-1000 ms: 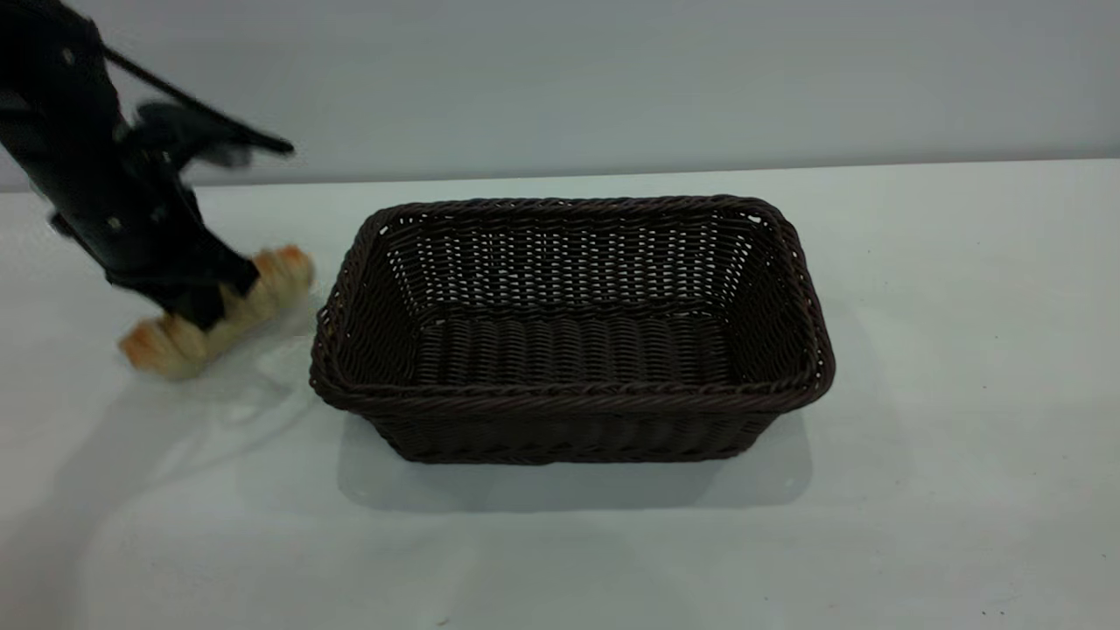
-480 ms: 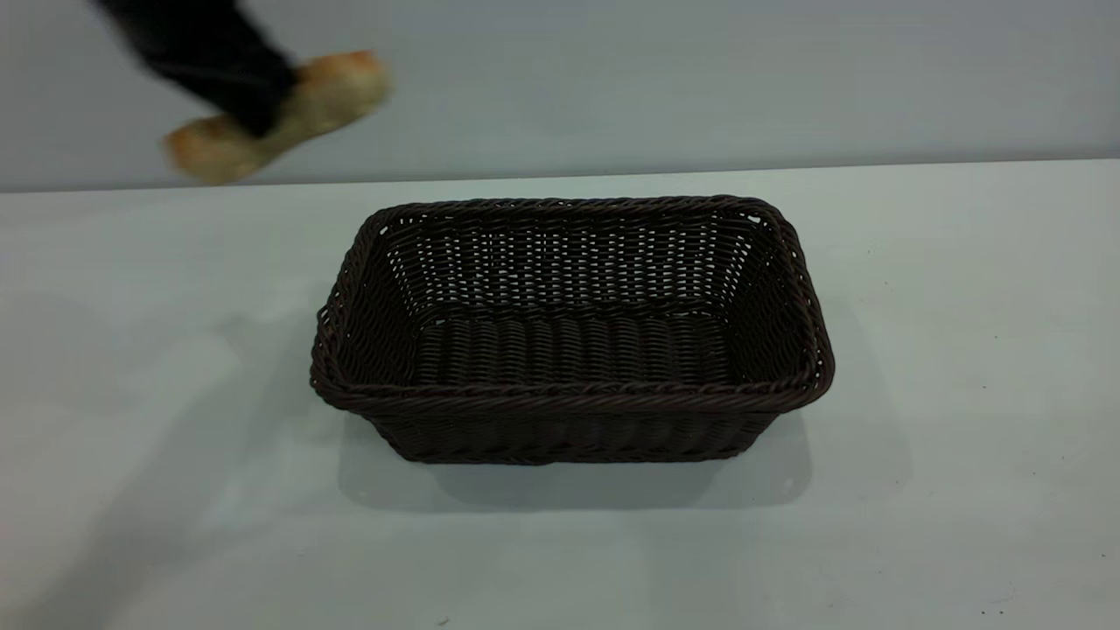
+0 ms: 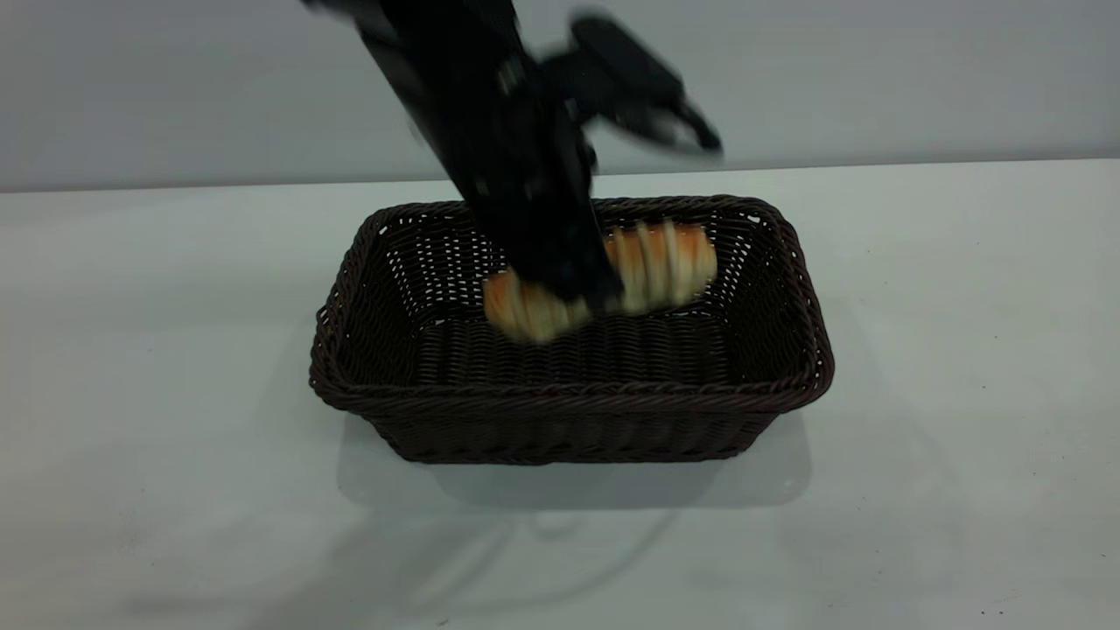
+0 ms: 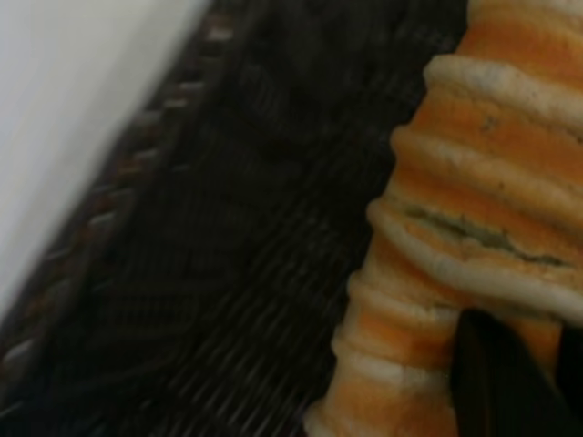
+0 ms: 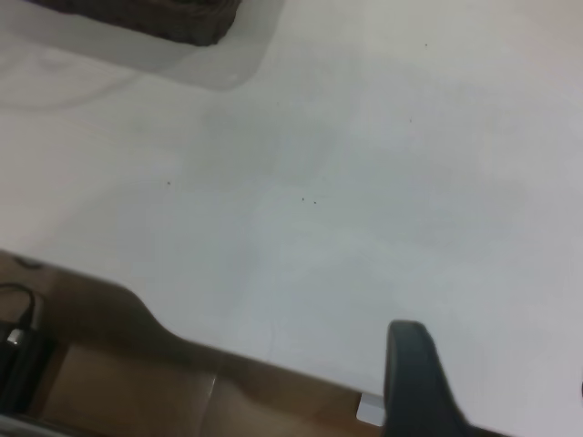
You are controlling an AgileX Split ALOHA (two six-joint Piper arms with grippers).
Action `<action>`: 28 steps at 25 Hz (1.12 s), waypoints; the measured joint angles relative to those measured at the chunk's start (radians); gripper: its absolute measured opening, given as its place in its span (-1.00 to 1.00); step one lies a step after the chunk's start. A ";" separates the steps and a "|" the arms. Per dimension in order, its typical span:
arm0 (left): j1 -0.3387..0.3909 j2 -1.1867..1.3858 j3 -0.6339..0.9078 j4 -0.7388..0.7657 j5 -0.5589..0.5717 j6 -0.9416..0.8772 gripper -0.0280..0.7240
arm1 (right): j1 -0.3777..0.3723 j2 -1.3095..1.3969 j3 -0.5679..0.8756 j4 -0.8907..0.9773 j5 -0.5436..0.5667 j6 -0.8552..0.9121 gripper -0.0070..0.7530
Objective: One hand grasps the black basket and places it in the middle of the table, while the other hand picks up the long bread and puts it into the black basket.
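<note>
The black basket (image 3: 569,398) stands in the middle of the white table (image 3: 962,350). My left gripper (image 3: 584,293) reaches down into it from above, shut on the long bread (image 3: 658,259), which hangs about level around the height of the basket rim, well above the floor. In the left wrist view the bread (image 4: 483,182) fills the right side, with a dark fingertip (image 4: 492,378) pressed on it and the basket weave (image 4: 228,228) behind. My right gripper (image 5: 496,364) is out of the exterior view, open and empty over bare table; a basket corner (image 5: 155,14) shows far from it.
In the right wrist view the table's edge (image 5: 182,332) runs close by the right gripper, with brown cardboard (image 5: 127,391) and a black cable (image 5: 18,319) below it. Bare tabletop lies on all sides of the basket.
The left arm lifted the bread off the table at the left, swung it high, then carried it right and down into the basket. The basket has not moved.
</note>
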 joint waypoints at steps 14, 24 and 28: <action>0.001 -0.070 -0.003 0.056 0.086 -0.043 0.63 | 0.000 -0.123 0.000 -0.010 -0.001 0.000 0.18; 0.001 -0.516 -0.003 0.175 0.478 -0.099 0.64 | 0.000 -0.212 0.000 -0.026 0.001 0.023 0.18; 0.001 -0.735 -0.003 0.183 0.672 -0.164 0.60 | 0.000 -0.212 0.000 -0.026 0.001 0.024 0.18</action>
